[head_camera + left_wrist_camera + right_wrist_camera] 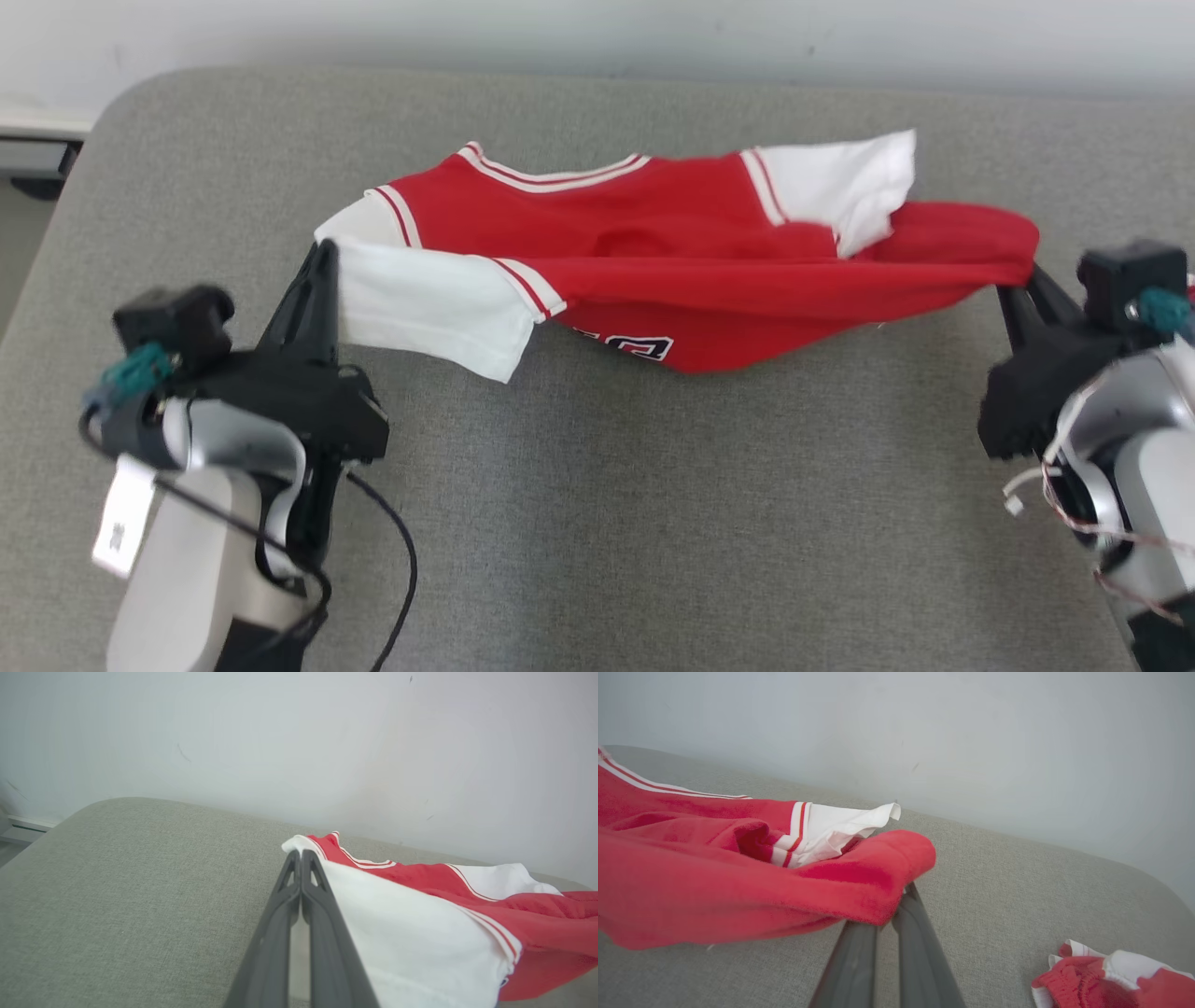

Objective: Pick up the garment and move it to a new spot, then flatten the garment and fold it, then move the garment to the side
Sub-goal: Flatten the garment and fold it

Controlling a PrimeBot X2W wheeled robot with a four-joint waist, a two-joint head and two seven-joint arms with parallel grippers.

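The grey table [597,523] runs back to a pale wall [597,37]. The garment [672,243], red with white sleeves, hangs above the middle of the table, stretched between the two arms with its collar toward the wall. Its lower fold sags, and I cannot tell whether it touches the table. The left gripper [324,254] is pinched tight on one sleeve [429,308], fingers pressed together with white fabric at the tips. The right gripper [1025,276] is closed on the red corner at the opposite end, where fabric drapes over its fingertips. The step in hand appears to be carrying the garment to its new spot and laying it flat. Move both arms together at equal height and hold the span constant, so the fabric neither slackens nor slips from a pinch. Lower the sagging edge first, then draw toward the robot to pull out the crease across the chest. The other sleeve [840,191] lies crumpled and will likely need separate smoothing. Keep clear of the small red-and-white cloth [1111,975] lying near the right gripper.
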